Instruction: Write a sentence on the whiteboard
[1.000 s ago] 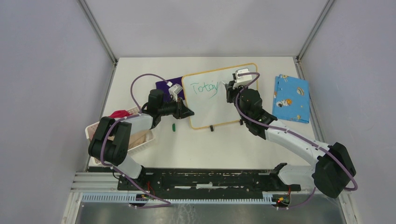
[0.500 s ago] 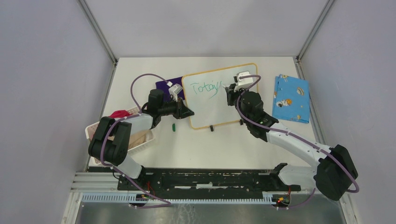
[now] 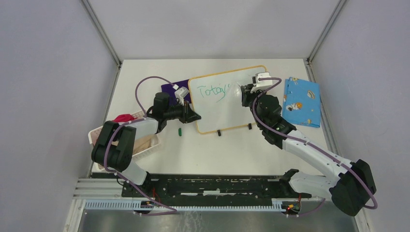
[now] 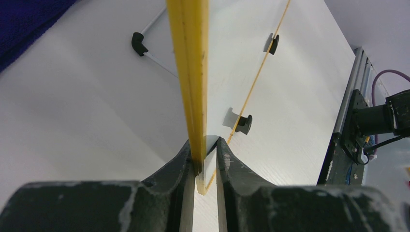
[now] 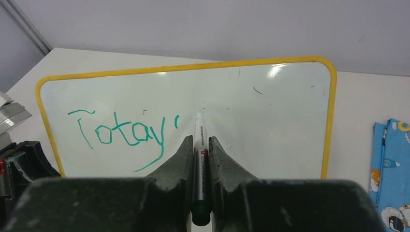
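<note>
Rightward along the whiteboard point(image 3: 227, 108) is where the right gripper point(image 3: 245, 94) has travelled over the last second, only a short way over the board's right part, with a small tick added after the green letters.

From above, a white table point(image 3: 193, 154) sits between plain grey walls point(image 3: 43, 96). The board lies toward the far side. Its unfinished sentence point(image 3: 212, 92) reads "Totay'" across the upper left. A blue patterned cloth point(image 3: 301, 101) lies just right of the board, a purple cloth point(image 3: 170, 88) at its left edge, a white basket point(image 3: 99, 133) at the table's left, and a small green cap point(image 3: 179, 131) near the board's near-left corner. The left arm reaches low and forward, and the left gripper point(image 3: 195, 116) meets the board's left edge. The right arm stretches long and diagonal across the table.

The left wrist view shows the jaws clenched on the board's yellow frame, which rises edge-on between them. Two black feet point(image 4: 244, 124) show beyond.

The right wrist view shows the fingers clamped around a marker point(image 5: 199, 135), which points at the board just right of the letters. Whether its tip touches the board I cannot tell.
</note>
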`<state>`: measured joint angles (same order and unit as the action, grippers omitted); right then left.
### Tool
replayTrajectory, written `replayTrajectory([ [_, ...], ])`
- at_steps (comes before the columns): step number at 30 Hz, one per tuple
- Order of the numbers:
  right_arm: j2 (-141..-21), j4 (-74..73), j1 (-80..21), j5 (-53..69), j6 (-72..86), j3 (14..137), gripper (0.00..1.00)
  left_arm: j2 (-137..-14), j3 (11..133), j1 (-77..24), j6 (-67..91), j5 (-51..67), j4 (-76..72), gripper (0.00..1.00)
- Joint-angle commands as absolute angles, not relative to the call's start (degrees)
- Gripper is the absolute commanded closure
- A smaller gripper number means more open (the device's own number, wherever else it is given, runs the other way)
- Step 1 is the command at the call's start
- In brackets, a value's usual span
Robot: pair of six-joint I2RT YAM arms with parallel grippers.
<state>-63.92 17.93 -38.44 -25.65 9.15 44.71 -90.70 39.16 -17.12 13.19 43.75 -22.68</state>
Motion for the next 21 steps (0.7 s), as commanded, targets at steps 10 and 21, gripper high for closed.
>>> replayTrajectory([
  [10, -65.6, 22.0, -37.1, -26.6, 9.1, 45.6, 1.00, -90.3, 40.1, -17.5, 7.7, 39.0, -20.4, 0.98],
  [21, -67.3, 21.8, -36.7, -25.6, 9.4, 46.5, 1.00, -90.4, 40.0, -17.5, 7.6, 39.1, -20.3, 0.98],
])
